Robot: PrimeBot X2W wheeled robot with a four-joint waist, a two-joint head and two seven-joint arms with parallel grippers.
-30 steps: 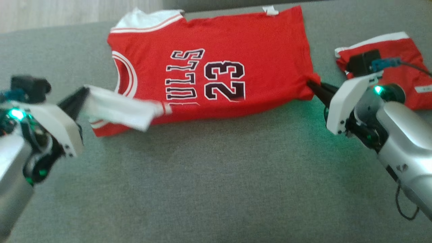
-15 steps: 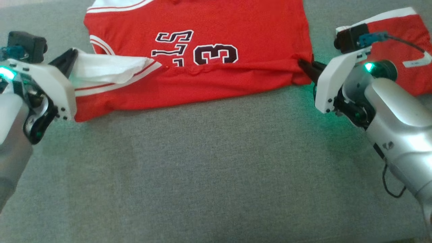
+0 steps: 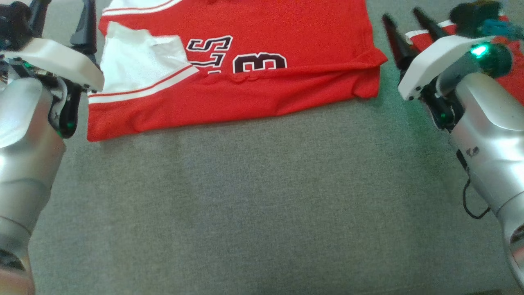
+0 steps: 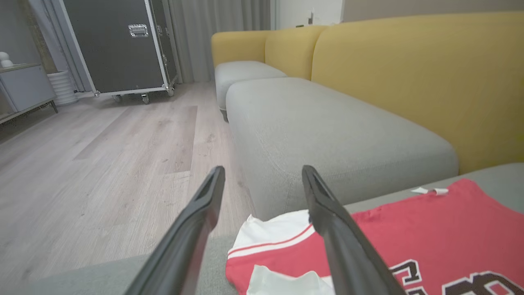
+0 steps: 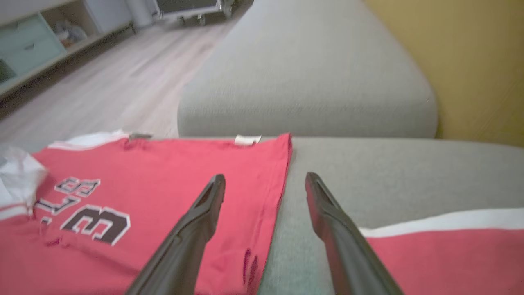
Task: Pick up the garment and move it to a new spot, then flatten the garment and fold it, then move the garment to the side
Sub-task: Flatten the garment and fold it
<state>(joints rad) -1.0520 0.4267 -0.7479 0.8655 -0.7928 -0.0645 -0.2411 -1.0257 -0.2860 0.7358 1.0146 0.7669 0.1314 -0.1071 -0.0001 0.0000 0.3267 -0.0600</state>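
Jersey [image 3: 262,86] looks light, limp | my left gripper [image 4: 263,170] and right gripper [image 5: 265,177] gape empty beside its ends | best pinched at corners

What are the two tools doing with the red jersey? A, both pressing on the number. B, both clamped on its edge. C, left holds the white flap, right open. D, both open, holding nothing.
D: the left tool and right tool each stand open with nothing in the gap, and the red jersey lies free on the grey cushion.
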